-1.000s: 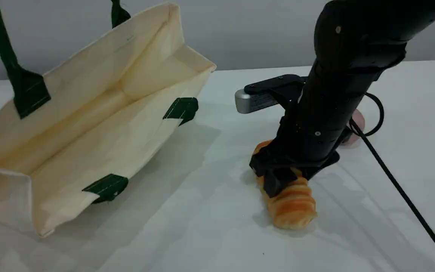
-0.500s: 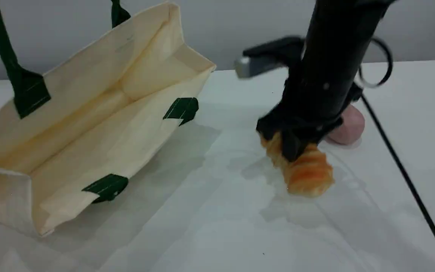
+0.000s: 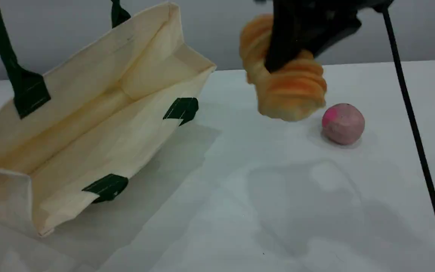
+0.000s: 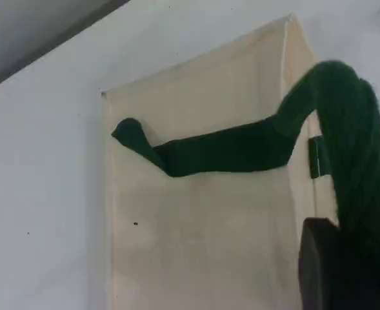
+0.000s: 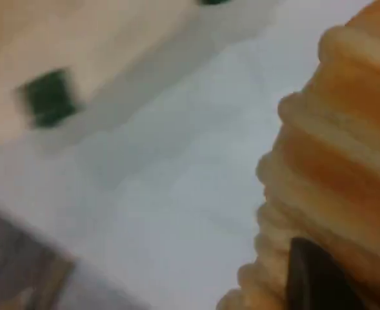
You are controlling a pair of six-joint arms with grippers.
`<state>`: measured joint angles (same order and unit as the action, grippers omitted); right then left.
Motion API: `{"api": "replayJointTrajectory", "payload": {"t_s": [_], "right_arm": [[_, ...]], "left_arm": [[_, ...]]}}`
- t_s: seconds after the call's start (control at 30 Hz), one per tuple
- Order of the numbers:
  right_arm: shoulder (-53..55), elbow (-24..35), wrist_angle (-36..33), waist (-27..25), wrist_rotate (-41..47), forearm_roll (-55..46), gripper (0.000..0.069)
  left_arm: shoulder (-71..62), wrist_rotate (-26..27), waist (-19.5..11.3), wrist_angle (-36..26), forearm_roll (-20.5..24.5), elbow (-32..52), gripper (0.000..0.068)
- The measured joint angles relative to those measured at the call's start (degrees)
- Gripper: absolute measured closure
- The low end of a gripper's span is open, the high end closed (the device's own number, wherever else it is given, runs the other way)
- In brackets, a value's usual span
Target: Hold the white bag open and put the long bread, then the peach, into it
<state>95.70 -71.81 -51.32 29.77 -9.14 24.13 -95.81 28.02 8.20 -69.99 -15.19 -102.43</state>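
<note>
The right claw (image 3: 291,53) is clenched across the ridged golden-orange long bread (image 3: 287,85) and holds it in the air, clear of the white desk (image 3: 240,211). The loaf hangs tilted, its paler lower end pointing down toward the desk. In the right wrist view only one dark fingertip shows against the ridges, so how deep the grip sits cannot be told.

The pinkish-beige round peach (image 3: 343,124), with its magenta patch, rests on the desk just beside and below the loaf, apart from it.

The cream-white canvas tote bag (image 3: 89,124) lies well to the left, its near wall flat on the desk. The far wall is drawn up by a dark green strap handle (image 4: 235,148) that runs into the left claw (image 4: 344,258) – clamped on that strap, by the look of it – and this leaves the mouth gaping toward the loaf.

The likely troubles:
- The loaf looks soft and is gripped across its ridges, so a quick swing leftward could let it pivot or slip free.
- Carried low, its hanging end may catch the bag's right-hand rim and push the mouth shut.
- If the left arm slackens, the raised wall sags.
- The black cable (image 3: 410,113) trails past the peach – a sweep could nudge it rolling.
</note>
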Motion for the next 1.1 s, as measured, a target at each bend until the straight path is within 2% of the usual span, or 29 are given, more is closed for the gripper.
{"api": "replayJointTrajectory", "payload": {"t_s": [0.2,0.6,0.93,1.1], "right_arm": [[0.63,0.0,-1.12,0.0,-7.19,17.32,0.0565],[11.06,-0.07,3.55,0.0,-22.71,45.49,0.057],[18.3,-0.18,3.67,0.0,-35.54,61.35,0.0574],[18.44,-0.72,5.65,0.0,-39.26,63.71,0.0577]], "left_arm": [[0.0,0.0,0.0,0.0,-0.27,0.0,0.0593],[0.0,0.0,0.0,0.0,-1.95,0.0,0.0593],[0.0,0.09,0.0,0.0,-2.64,0.0,0.0593],[0.0,0.24,0.0,0.0,-3.26,0.0,0.0593]]}}
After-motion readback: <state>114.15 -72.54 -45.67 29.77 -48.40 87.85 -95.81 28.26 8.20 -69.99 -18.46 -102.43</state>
